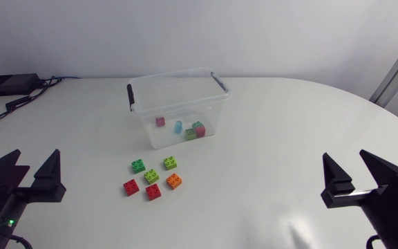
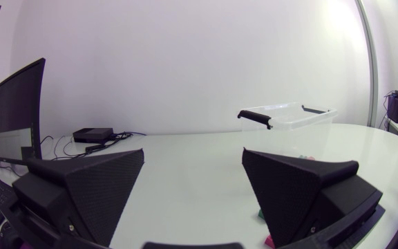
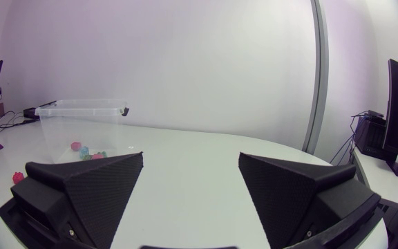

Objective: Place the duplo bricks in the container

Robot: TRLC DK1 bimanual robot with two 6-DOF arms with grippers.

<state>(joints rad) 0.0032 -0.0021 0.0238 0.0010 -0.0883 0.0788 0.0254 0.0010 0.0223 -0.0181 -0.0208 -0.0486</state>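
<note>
Holding several bricks (image 1: 190,133), container (image 1: 178,75); 6 loose bricks (image 1: 151,176) outside; left gripper (image 1: 36,153), right gripper (image 1: 344,155) apart

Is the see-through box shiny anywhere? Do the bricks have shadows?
Head view: the box catches soft light on its rim, with no harsh glare; the loose bricks cast only faint, soft shadows on the table. Left wrist view: the box's walls look pale, barely shiny. Right wrist view: bricks inside show plainly through its wall.

Bright, even, diffuse light. Faint soft shadows under bricks (image 1: 151,177). Pale glare patch on table (image 1: 275,124) beside right gripper (image 1: 345,155).
</note>
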